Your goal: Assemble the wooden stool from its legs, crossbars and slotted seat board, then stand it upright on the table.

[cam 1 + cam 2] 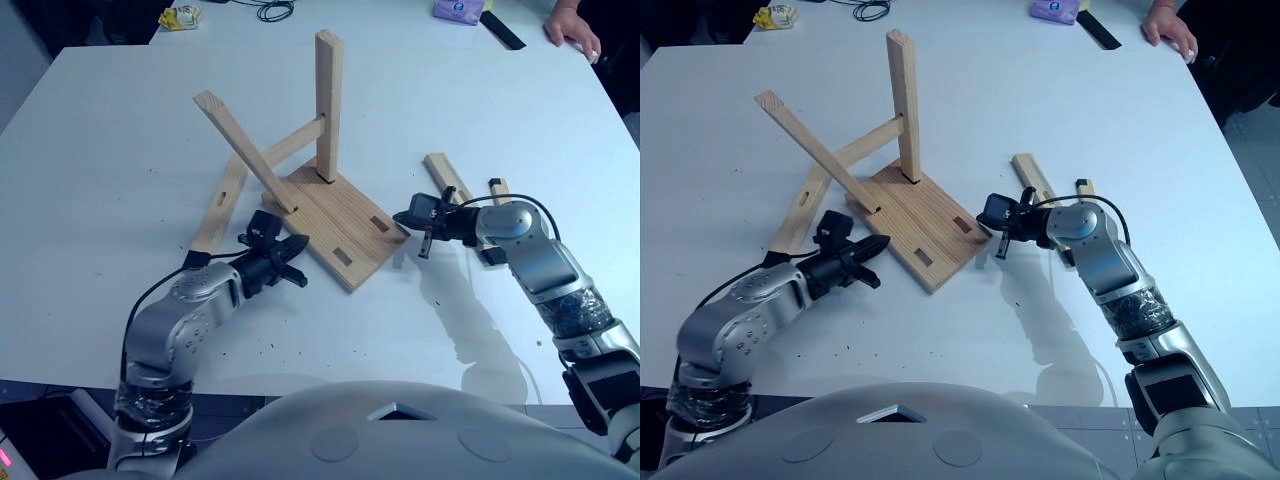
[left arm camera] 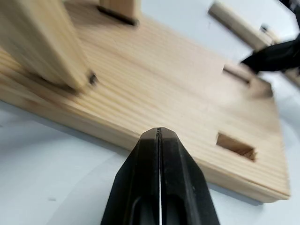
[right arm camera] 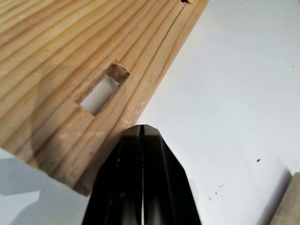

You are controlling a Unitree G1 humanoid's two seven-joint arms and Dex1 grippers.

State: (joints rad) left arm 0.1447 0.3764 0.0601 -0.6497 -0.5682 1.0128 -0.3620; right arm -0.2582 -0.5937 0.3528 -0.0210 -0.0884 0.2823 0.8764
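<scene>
Lying flat on the white table (image 1: 110, 130), the seat board (image 1: 335, 228) has two legs in its far slots. The upright leg (image 1: 328, 95) stands straight, the leaning leg (image 1: 238, 140) tips well over to the left, and a crossbar (image 1: 296, 143) runs between them. The two near slots (image 1: 343, 256) are bare. A slotted stick (image 1: 217, 212) lies beside the board on the left, and two loose pieces (image 1: 446, 176) lie off to the right. The left gripper (image 1: 297, 276) is clenched on nothing, pointing at the board's near edge. The right gripper (image 1: 399, 217), likewise pinched together and empty, sits just at the board's right corner. I'd call it roughly half built: two legs, the remaining bars, squaring the crooked leg and turning the stool upright are left.
</scene>
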